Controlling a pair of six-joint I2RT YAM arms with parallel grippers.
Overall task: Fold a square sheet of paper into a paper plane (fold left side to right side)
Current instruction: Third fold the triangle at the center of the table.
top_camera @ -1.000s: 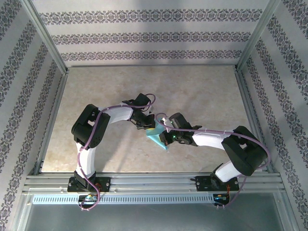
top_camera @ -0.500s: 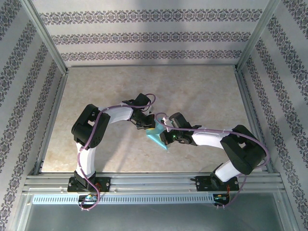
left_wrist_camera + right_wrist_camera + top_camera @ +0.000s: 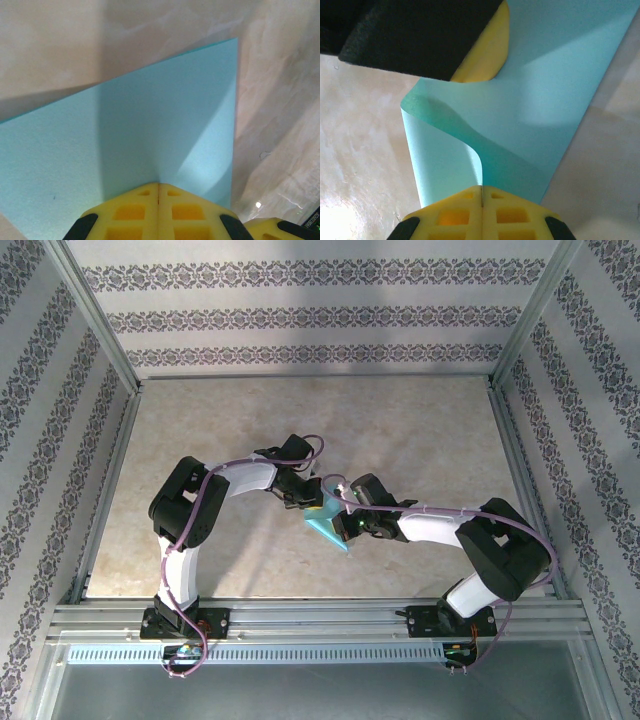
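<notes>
The square sheet of paper (image 3: 329,530) is plain turquoise and lies at the table's middle, between the two arms. In the right wrist view the paper's (image 3: 550,95) left part curls up off the table, and its edge runs into my right gripper (image 3: 481,189), which is shut on it. My left gripper (image 3: 158,184) is shut, its yellow tips set against the flat paper (image 3: 150,120); whether they pinch it is not visible. From above, the left gripper (image 3: 313,503) and right gripper (image 3: 342,524) almost touch over the sheet. The left gripper's fingers (image 3: 487,55) sit together at the sheet's left side.
The beige marbled tabletop (image 3: 400,430) spreads out on all sides of the sheet. Aluminium frame rails (image 3: 300,612) run along the near edge, and patterned walls (image 3: 300,315) close in the back and sides.
The right arm's elbow has crept slightly toward the middle. The paper and both grippers stay where they were.
</notes>
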